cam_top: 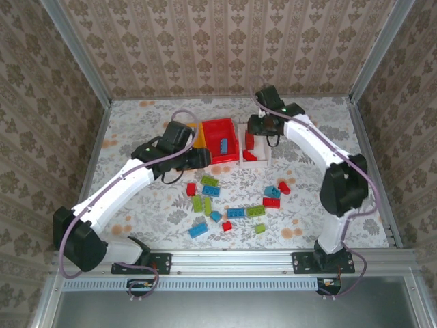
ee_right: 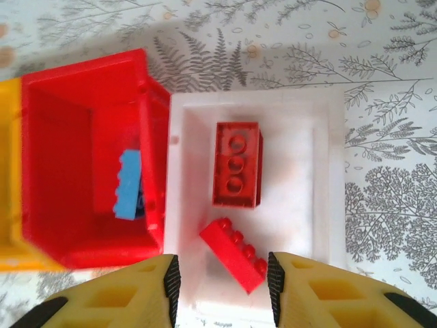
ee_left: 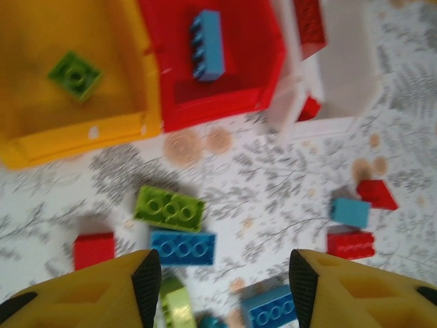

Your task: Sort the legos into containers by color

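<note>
While your right gripper (ee_right: 222, 273) hangs open over the white bin (ee_right: 293, 171), your left gripper (ee_left: 225, 273) open above loose legos (ee_left: 182, 247).

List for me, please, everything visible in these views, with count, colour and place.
yellow-orange bin: one, left end of the bin row, holding one green brick
red bin: one, middle, holding one blue brick
white bin: one, right end, holding two red bricks
loose bricks: about fourteen, red, blue and green, scattered on the table in front of the bins
table: one, white with leaf print
left arm: white, yellow jaws open, above the loose bricks
right arm: white, yellow jaws open, above the white bin
</note>
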`<action>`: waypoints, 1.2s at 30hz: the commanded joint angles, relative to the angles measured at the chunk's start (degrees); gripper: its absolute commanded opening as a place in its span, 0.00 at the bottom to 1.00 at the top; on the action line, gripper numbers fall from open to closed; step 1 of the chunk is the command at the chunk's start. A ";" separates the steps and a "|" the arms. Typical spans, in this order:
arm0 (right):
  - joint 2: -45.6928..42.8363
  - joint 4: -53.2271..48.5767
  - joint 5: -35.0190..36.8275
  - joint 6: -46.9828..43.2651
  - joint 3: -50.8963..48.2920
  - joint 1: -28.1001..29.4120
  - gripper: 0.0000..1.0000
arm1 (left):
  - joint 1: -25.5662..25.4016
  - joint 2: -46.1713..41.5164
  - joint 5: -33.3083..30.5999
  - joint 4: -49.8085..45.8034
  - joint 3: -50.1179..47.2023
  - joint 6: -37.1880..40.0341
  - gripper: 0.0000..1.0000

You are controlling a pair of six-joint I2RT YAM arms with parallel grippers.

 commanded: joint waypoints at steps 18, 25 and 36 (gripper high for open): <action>-24.34 13.84 -19.87 -5.04 -34.98 16.12 0.69 | -0.77 21.79 -2.62 -5.28 4.77 -31.74 0.57; -26.41 16.16 -22.21 -4.51 -35.90 16.07 0.75 | -1.16 28.03 -3.08 -6.80 7.96 -38.89 0.58; -26.24 16.06 -22.28 -4.31 -35.77 15.75 0.75 | -1.39 33.24 -3.74 -4.84 8.72 -40.71 0.61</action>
